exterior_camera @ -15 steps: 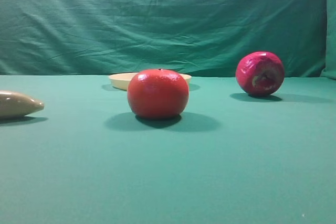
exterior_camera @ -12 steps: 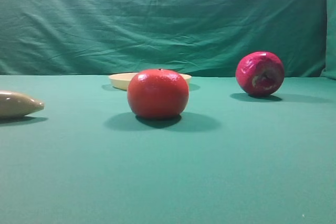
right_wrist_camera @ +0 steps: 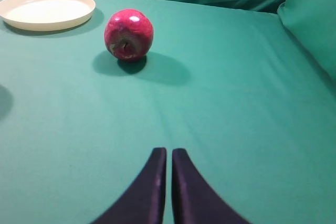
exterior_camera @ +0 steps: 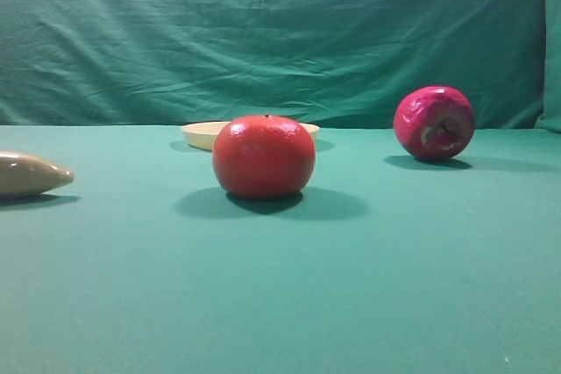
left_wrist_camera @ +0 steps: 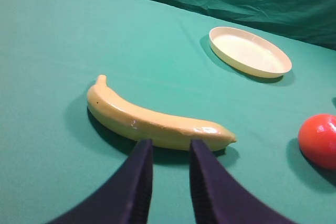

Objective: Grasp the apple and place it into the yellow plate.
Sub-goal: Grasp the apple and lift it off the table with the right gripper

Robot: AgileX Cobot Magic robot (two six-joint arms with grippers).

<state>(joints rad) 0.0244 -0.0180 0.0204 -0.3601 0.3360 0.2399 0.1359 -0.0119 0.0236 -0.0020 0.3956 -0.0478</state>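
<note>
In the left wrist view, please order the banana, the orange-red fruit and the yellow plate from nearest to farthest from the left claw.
1. banana: lying crosswise directly ahead of the left claw.
2. orange-red fruit: off to the right, at the picture's edge.
3. yellow plate: far ahead and to the right, near the backdrop.

A yellow banana (left_wrist_camera: 152,121) lies on the green counter (left_wrist_camera: 63,35) just past the left end effector (left_wrist_camera: 170,153), an orange-red fruit (left_wrist_camera: 320,140) off to its right
</note>
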